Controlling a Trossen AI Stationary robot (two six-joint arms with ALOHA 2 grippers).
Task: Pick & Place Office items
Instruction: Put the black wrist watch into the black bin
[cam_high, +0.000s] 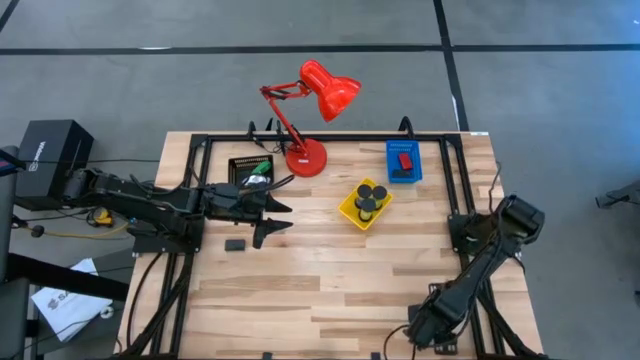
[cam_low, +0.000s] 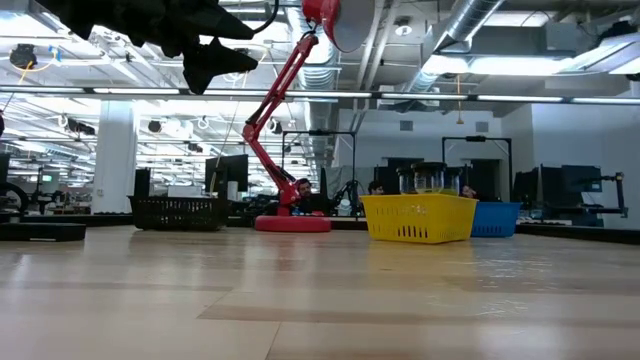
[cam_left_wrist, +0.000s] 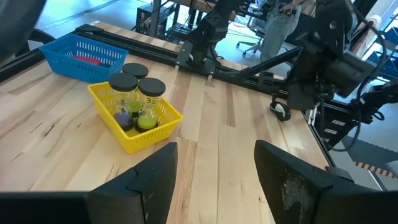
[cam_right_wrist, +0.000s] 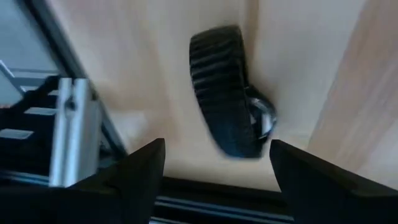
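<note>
Small black block (cam_high: 235, 244) on the bench, just beside and below the left gripper (cam_high: 272, 218); jaws spread, empty, raised above the wood. Block looks light and rigid; likely best pinched across its short sides. Right gripper (cam_right_wrist: 214, 163) parked at near edge, jaws spread.

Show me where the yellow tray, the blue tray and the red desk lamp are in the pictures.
yellow tray (cam_high: 347, 211): high view, on its left corner rim.
blue tray (cam_high: 403, 177): high view, on its near rim.
red desk lamp (cam_high: 306, 157): high view, on its round base.
</note>
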